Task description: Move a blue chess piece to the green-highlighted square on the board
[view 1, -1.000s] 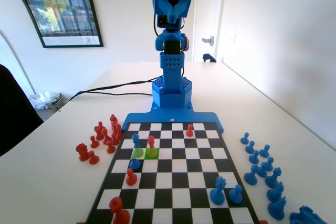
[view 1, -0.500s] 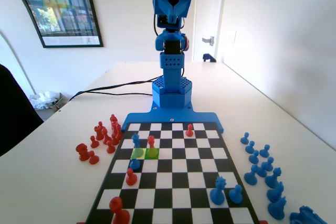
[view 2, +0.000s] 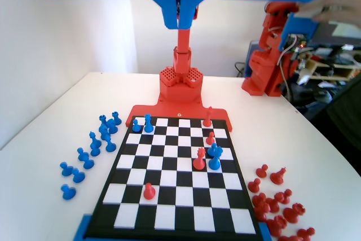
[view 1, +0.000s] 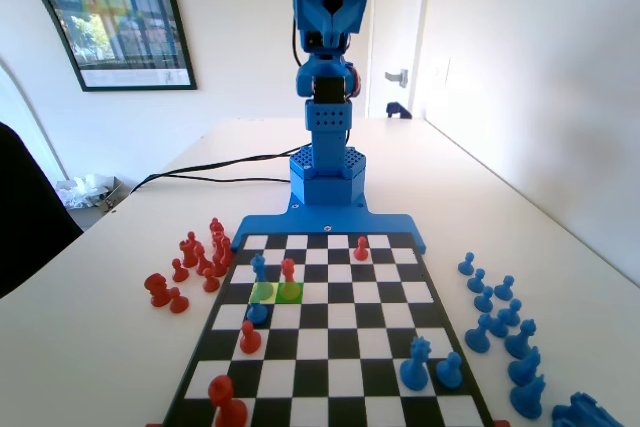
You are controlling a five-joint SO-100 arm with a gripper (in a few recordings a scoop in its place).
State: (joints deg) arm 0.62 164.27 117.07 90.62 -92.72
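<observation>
Blue arm raised high, fingers (view 2: 180, 20) clenched on nothing, well above the board (view 1: 330, 342).

In the fixed view the blue chess piece (view 1: 259, 267) stands left of centre on the board, on the paler yellow-green square (view 1: 262, 292), directly left of the green-highlighted square (view 1: 289, 292). A tall, crowned red piece (view 1: 288, 271) stands on that green square, just right of the blue piece. In the wrist view the same blue chess piece (view 2: 215, 158) stands right of centre, just beside the crowned red piece (view 2: 199, 160), and the two jaws hang pressed together at the frame's top centre. Spare blue pieces (view 1: 497, 322) line the counter (view 1: 560, 277) at the right of the fixed view.
</observation>
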